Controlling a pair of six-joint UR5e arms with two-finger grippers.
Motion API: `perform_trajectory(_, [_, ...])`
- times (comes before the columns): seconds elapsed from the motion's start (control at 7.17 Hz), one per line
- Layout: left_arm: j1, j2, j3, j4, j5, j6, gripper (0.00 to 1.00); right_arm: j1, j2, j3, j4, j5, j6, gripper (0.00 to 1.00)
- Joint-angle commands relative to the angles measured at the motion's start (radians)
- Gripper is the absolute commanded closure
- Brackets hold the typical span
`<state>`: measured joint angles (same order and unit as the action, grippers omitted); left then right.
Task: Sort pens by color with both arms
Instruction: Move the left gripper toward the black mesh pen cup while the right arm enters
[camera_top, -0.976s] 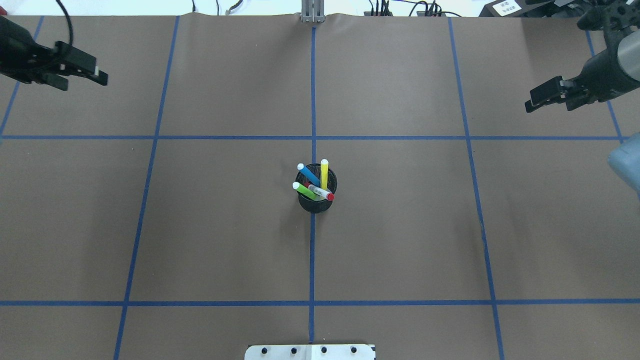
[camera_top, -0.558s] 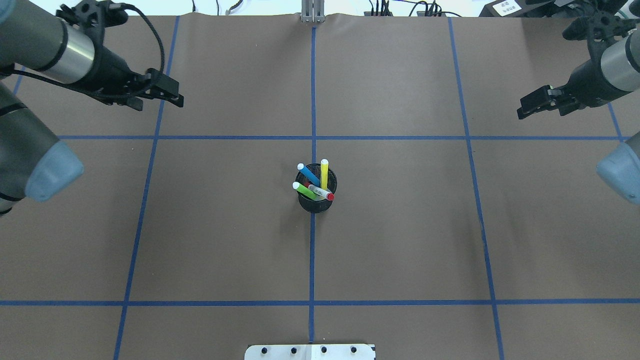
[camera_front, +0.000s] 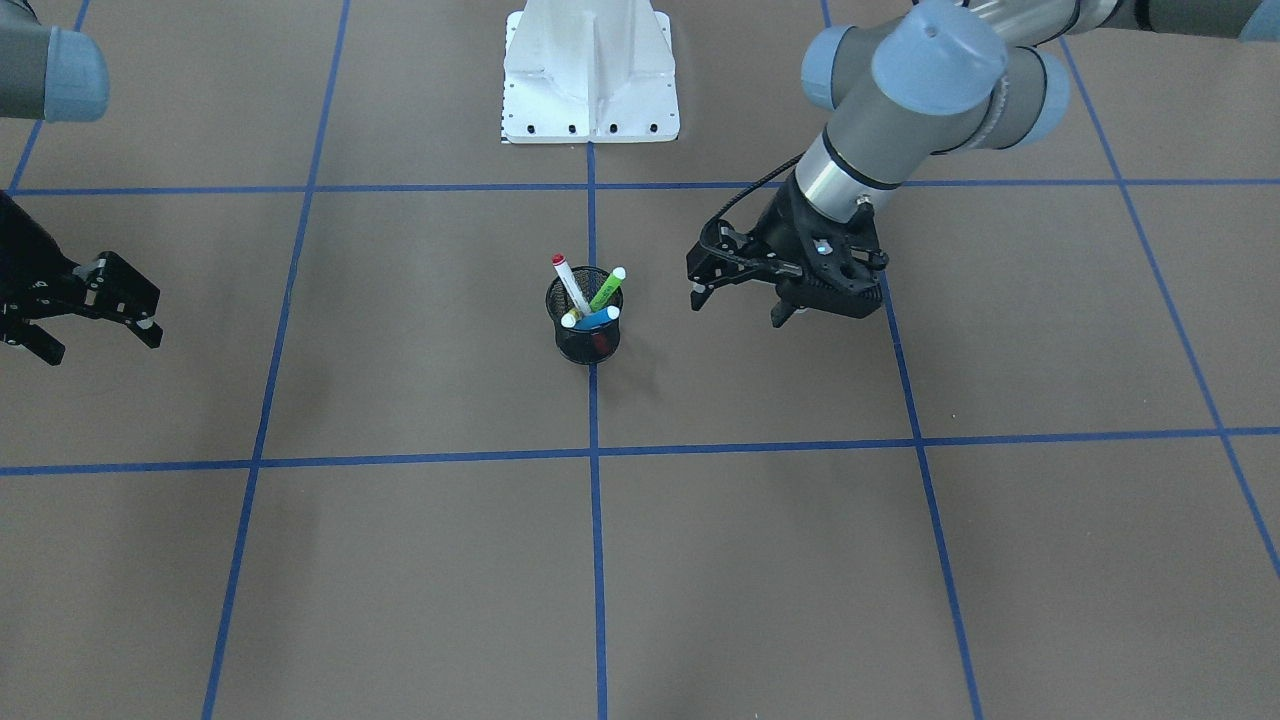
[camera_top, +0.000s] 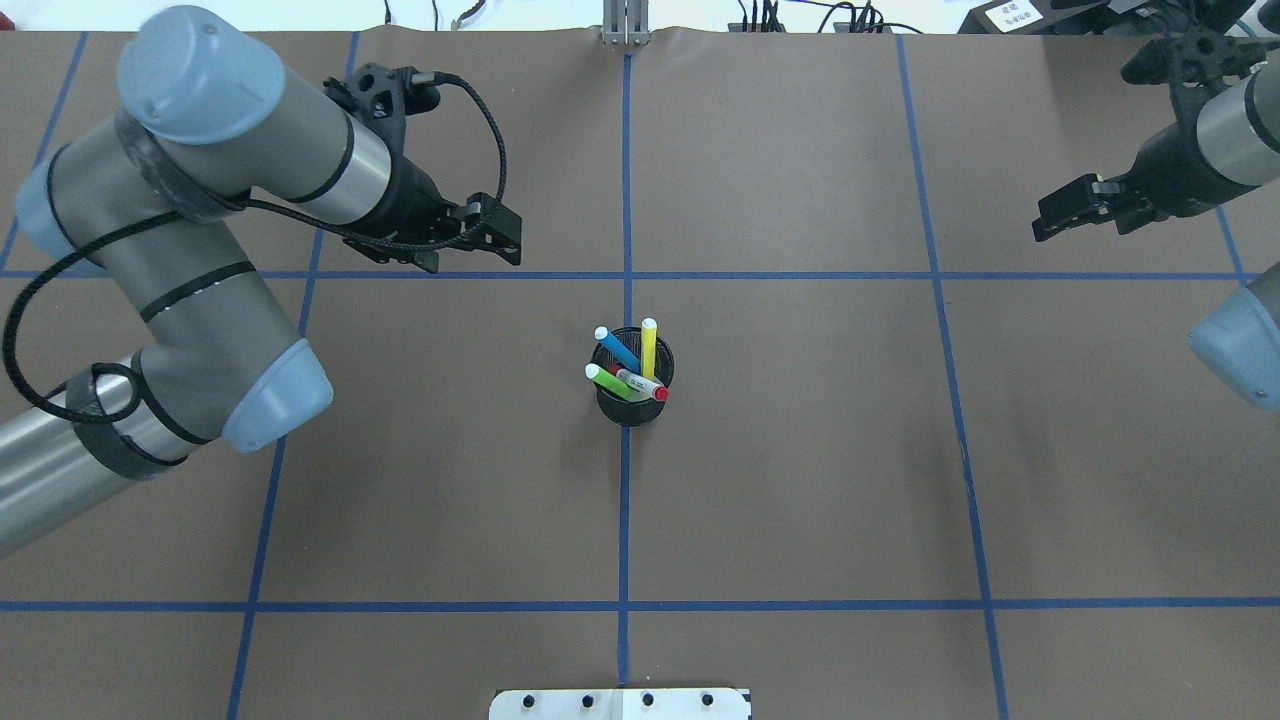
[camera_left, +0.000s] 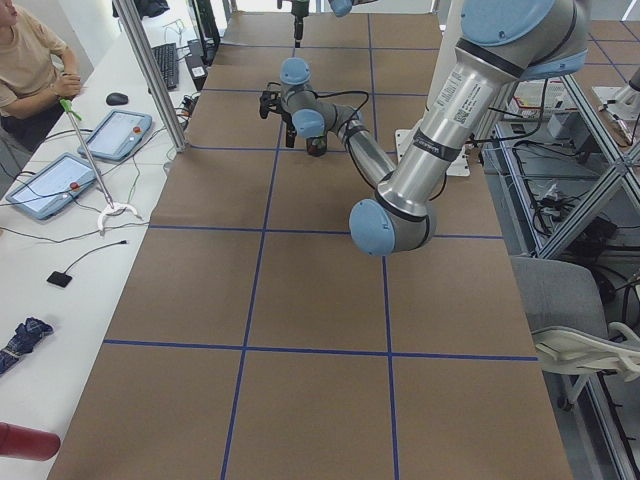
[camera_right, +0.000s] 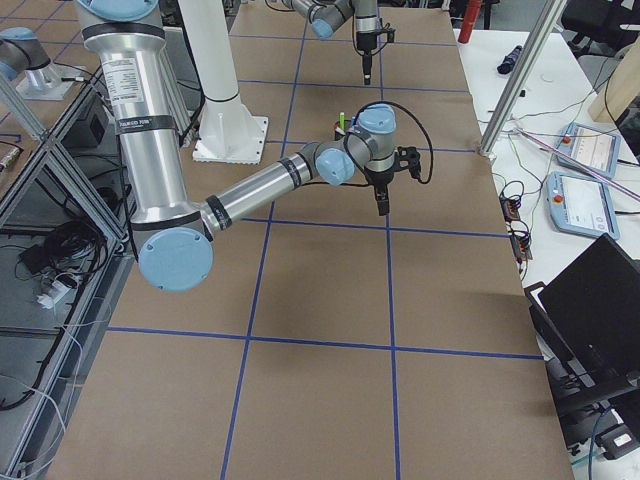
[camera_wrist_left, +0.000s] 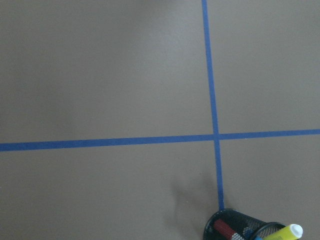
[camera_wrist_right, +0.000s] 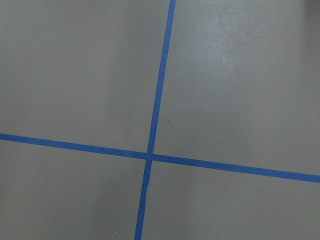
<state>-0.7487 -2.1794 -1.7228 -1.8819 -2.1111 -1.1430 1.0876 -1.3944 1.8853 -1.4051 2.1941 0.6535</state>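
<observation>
Swinging in from the upper left edge of the overhead view, the left arm (camera_top: 200, 150) has carried its gripper much closer to the centre of the brown desk (camera_top: 800, 480). The right arm (camera_top: 1230, 130) has barely shifted at the upper right.

The left gripper (camera_top: 495, 232) hovers with its fingers spread and empty. The right gripper (camera_top: 1045, 222) is likewise spread and empty, as the front-facing view shows.

At mid-frame a black mesh cup (camera_top: 633, 405) stands on the centre tape line and holds all four pens, so none is sorted yet. The cup lies down and to the right of the left gripper, which is by far the nearer.

The pens fan outward. The blue pen (camera_top: 617, 348) leans toward the upper left, at the left gripper. The yellow pen (camera_top: 649, 348) points up the frame. The green pen (camera_top: 607, 381) tips left, and the red-capped pen (camera_top: 640, 384) tips lower right.
</observation>
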Motion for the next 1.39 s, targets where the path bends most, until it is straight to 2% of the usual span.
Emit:
perform_trajectory(0.0, [0.069,-0.069,0.054,-0.023,0.011,0.003,0.21,0.000,0.000,-0.002,0.000,-0.001,0.000,0.00])
perform_trajectory(0.14, [0.072,-0.076,0.116,-0.119,0.007,0.103,0.30,-0.002,-0.002,-0.002,0.000,-0.001,0.000,0.00])
perform_trajectory(0.28, [0.072,-0.109,0.185,-0.123,-0.001,0.186,0.31,-0.002,-0.002,-0.002,0.002,-0.001,0.000,0.00])
perform_trajectory(0.42, [0.072,-0.137,0.221,-0.114,-0.021,0.192,0.31,-0.002,-0.002,-0.002,0.002,-0.001,0.002,0.00])
perform_trajectory(0.56, [0.066,-0.179,0.226,-0.015,-0.070,0.200,0.30,-0.002,-0.002,-0.003,0.002,-0.001,0.000,0.00])
perform_trajectory(0.7, [0.065,-0.248,0.226,0.165,-0.095,0.250,0.30,-0.003,0.000,-0.003,0.002,-0.001,0.000,0.00])
perform_trajectory(0.84, [0.057,-0.290,0.227,0.261,-0.131,0.271,0.30,-0.003,0.000,-0.003,0.000,-0.001,0.000,0.00])
perform_trajectory(0.98, [0.048,-0.340,0.277,0.311,-0.145,0.290,0.31,-0.003,0.000,-0.003,0.002,-0.001,0.002,0.00])
perform_trajectory(1.12, [0.045,-0.458,0.413,0.402,-0.145,0.369,0.34,-0.003,0.000,-0.005,0.002,-0.001,0.000,0.00])
perform_trajectory(1.25, [0.045,-0.515,0.498,0.446,-0.145,0.429,0.37,-0.006,0.000,-0.005,0.002,-0.002,0.000,0.00])
